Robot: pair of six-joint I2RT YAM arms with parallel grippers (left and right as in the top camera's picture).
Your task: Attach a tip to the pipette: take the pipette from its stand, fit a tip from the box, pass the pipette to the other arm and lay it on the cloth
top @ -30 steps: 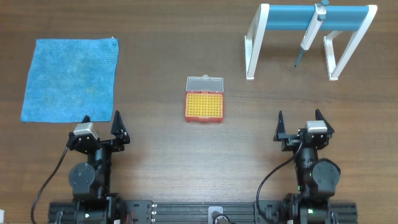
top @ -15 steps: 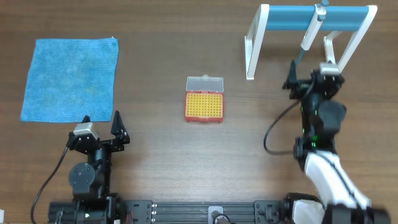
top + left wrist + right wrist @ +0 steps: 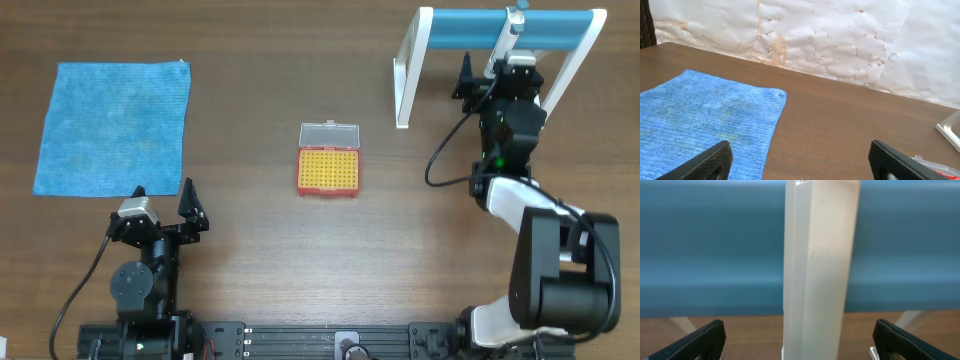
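The white pipette (image 3: 508, 30) hangs from the blue bar (image 3: 470, 28) of its white stand at the table's far right. My right gripper (image 3: 492, 68) is up at the stand, open. In the right wrist view the pipette body (image 3: 820, 270) stands between the two black fingers (image 3: 695, 340) without touching them, the blue bar (image 3: 710, 245) behind it. The orange tip box (image 3: 328, 168) sits mid-table with its clear lid open. A blue cloth (image 3: 112, 128) lies flat at the far left. My left gripper (image 3: 160, 200) rests open near its base, just in front of the cloth (image 3: 705, 120).
The stand's white legs (image 3: 403, 85) reach down to the table on both sides of my right gripper. In the left wrist view a corner of the tip box (image 3: 935, 162) and a stand foot (image 3: 950, 131) show far off, and a pale wall rises behind the table.
My right arm has stretched from its base out to the stand, and its open fingers now straddle the hanging pipette. The left arm has stayed put.
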